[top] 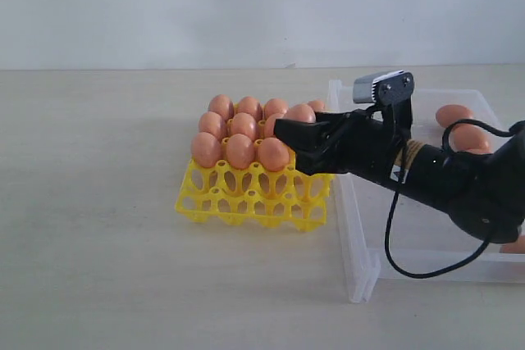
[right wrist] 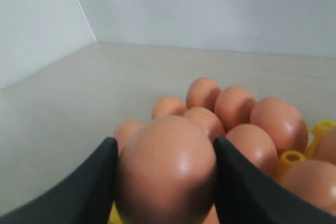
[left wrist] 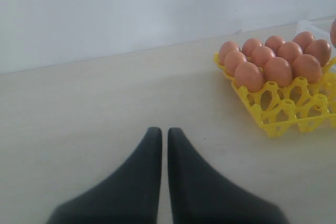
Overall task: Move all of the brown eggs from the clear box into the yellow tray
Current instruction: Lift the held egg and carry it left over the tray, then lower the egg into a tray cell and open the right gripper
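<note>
While the left gripper [left wrist: 160,135], closed tight and empty, hangs over the table's left, the tray [top: 246,202] mid-table has free cups toward the near edge. The right gripper [right wrist: 164,142] clasps an egg [right wrist: 165,182] just above the tray's right side, beside the box [top: 353,243].

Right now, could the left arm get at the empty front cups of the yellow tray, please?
Probably yes: only bare table lies between the left tool and those cups of the yellow tray.
</note>
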`<state>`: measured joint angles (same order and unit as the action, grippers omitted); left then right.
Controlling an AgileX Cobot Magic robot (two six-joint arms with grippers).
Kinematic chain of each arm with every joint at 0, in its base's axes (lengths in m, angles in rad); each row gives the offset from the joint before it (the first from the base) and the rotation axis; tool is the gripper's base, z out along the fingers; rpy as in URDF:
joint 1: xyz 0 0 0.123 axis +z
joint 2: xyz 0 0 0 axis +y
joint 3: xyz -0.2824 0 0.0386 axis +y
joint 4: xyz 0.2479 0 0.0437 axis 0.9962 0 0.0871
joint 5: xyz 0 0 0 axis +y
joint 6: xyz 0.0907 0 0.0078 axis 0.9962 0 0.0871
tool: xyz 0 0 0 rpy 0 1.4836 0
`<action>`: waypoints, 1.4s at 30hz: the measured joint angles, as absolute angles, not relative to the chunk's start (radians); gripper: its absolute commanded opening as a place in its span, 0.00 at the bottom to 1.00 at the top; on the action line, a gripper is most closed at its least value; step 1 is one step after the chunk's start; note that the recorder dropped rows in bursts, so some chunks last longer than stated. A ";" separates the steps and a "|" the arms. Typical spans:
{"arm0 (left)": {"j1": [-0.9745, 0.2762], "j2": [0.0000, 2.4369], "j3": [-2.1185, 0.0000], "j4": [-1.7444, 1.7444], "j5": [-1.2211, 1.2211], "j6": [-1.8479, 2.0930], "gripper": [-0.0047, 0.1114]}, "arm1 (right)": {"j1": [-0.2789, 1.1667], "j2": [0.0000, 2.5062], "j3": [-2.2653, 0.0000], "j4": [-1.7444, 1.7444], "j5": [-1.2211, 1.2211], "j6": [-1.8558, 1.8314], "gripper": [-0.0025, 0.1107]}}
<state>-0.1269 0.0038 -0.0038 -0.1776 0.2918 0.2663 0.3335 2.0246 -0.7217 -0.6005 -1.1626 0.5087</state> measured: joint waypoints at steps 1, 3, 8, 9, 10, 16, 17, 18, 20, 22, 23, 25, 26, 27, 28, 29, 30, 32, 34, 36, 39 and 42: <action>-0.127 0.004 -0.004 -0.178 0.292 0.266 0.07 | 0.334 2.032 -0.730 -0.603 -1.131 0.513 0.02; -0.127 0.004 -0.004 -0.178 0.292 0.266 0.07 | 0.334 2.034 -0.747 -0.603 -1.051 0.517 0.02; -0.127 0.004 -0.004 -0.178 0.292 0.266 0.07 | 0.334 2.034 -0.758 -0.603 -0.955 0.480 0.02; -0.127 0.004 -0.004 -0.178 0.292 0.266 0.07 | 0.334 2.034 -0.758 -0.603 -0.955 0.471 0.02; -0.127 0.004 -0.004 -0.178 0.292 0.266 0.07 | 0.334 2.034 -0.760 -0.603 -0.948 0.460 0.02; -0.127 0.004 -0.004 -0.178 0.292 0.266 0.07 | 0.334 2.032 -0.768 -0.595 -0.904 0.419 0.02; -0.127 0.004 -0.004 -0.178 0.292 0.266 0.07 | 0.334 2.031 -0.768 -0.595 -0.904 0.419 0.02; -0.127 0.004 -0.004 -0.178 0.292 0.266 0.07 | 0.334 2.031 -0.768 -0.595 -0.903 0.419 0.02; -0.127 0.004 -0.004 -0.178 0.292 0.266 0.07 | 0.334 2.031 -0.768 -0.595 -0.903 0.412 0.02; -0.127 0.004 -0.004 -0.178 0.292 0.266 0.07 | 0.334 2.031 -0.768 -0.609 -0.900 0.405 0.02; -0.127 0.004 -0.004 -0.178 0.292 0.266 0.07 | 0.334 2.029 -0.768 -0.619 -0.897 0.403 0.02; -0.127 0.004 -0.004 -0.178 0.292 0.266 0.07 | 0.334 2.020 -0.768 -0.657 -0.876 0.398 0.02; -0.127 0.004 -0.004 -0.178 0.292 0.266 0.07 | 0.332 2.004 -0.773 -0.701 -0.822 0.393 0.02; -0.127 0.004 -0.004 -0.178 0.292 0.266 0.07 | 0.332 1.996 -0.776 -0.715 -0.797 0.393 0.02; -0.127 0.004 -0.004 -0.178 0.292 0.266 0.07 | 0.332 1.984 -0.778 -0.727 -0.749 0.389 0.02; -0.127 0.004 -0.004 -0.178 0.292 0.266 0.07 | 0.332 1.979 -0.779 -0.732 -0.737 0.386 0.02; -0.127 0.004 -0.004 -0.178 0.292 0.266 0.07 | 0.334 1.977 -0.779 -0.734 -0.727 0.384 0.02; -0.127 0.004 -0.004 -0.178 0.292 0.266 0.07 | 0.335 1.975 -0.779 -0.731 -0.722 0.372 0.02; -0.127 0.004 -0.004 -0.178 0.292 0.266 0.07 | 0.338 1.975 -0.779 -0.721 -0.713 0.338 0.02; -0.127 0.004 -0.004 -0.178 0.292 0.266 0.07 | 0.338 1.973 -0.779 -0.716 -0.705 0.312 0.02; -0.127 0.004 -0.004 -0.178 0.292 0.266 0.07 | 0.338 1.973 -0.796 -0.702 -0.667 0.298 0.02; -0.127 0.004 -0.004 -0.178 0.292 0.266 0.07 | 0.338 1.973 -0.813 -0.693 -0.627 0.298 0.02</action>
